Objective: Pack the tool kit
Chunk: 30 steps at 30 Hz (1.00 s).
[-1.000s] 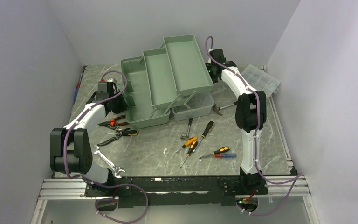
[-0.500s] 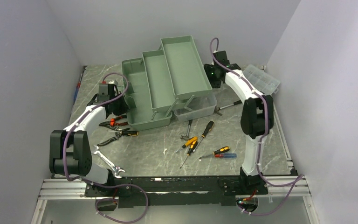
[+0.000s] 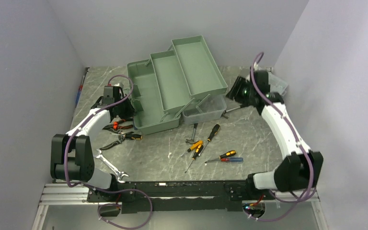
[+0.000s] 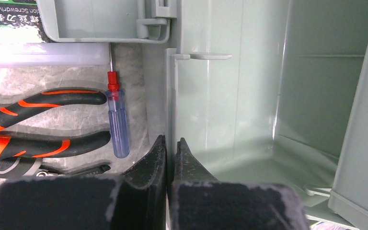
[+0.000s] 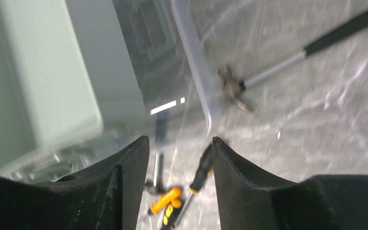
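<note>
The sage-green toolbox [image 3: 172,91] stands open at the back with its trays fanned out and its translucent lid [image 3: 203,111] lying to the right. My left gripper [image 3: 127,108] is shut on the box's thin left wall [image 4: 191,96], one finger on each side of it. My right gripper [image 3: 235,91] hangs open above the table just right of the lid [image 5: 172,72], holding nothing. Loose screwdrivers [image 3: 199,146] lie at mid-table. Orange-handled pliers [image 3: 117,127] lie beside the left gripper. A red-and-blue screwdriver [image 4: 117,124] rests by the box wall.
A wrench [image 3: 110,165] lies near the left arm's base. A long-handled tool [image 3: 235,109] lies under the right gripper. A small clear organizer [image 3: 275,81] sits at the back right corner. Another screwdriver [image 3: 79,91] lies along the left wall.
My right gripper opened, let go of the translucent lid's edge and swung right and toward me. The toolbox turned slightly. The left gripper kept its hold.
</note>
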Each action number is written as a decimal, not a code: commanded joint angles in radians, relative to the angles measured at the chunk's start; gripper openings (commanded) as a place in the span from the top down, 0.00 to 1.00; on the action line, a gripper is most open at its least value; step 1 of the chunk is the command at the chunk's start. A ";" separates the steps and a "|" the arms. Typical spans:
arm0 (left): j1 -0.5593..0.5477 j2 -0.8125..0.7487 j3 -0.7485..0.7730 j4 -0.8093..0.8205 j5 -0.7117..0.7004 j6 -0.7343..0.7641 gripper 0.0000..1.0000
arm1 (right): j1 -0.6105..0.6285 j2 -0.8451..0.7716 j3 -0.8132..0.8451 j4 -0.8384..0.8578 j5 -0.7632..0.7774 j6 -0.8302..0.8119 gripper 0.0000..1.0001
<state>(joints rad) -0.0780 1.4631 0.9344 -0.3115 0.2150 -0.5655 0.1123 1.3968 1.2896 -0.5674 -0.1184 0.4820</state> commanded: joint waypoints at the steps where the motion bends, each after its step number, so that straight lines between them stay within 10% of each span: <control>1: -0.016 -0.048 0.052 0.038 0.130 -0.010 0.97 | 0.064 -0.195 -0.231 0.077 0.002 0.088 0.48; 13: 0.007 -0.081 0.073 0.020 0.141 -0.002 0.69 | 0.483 -0.276 -0.614 0.337 0.259 0.416 0.45; 30: 0.015 -0.104 0.032 0.038 0.145 -0.015 0.45 | 0.740 0.161 -0.404 0.373 0.592 0.474 0.51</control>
<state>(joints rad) -0.0639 1.4048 0.9646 -0.3412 0.3187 -0.5663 0.8284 1.5024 0.8280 -0.2260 0.3904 0.9455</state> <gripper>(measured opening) 0.541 0.509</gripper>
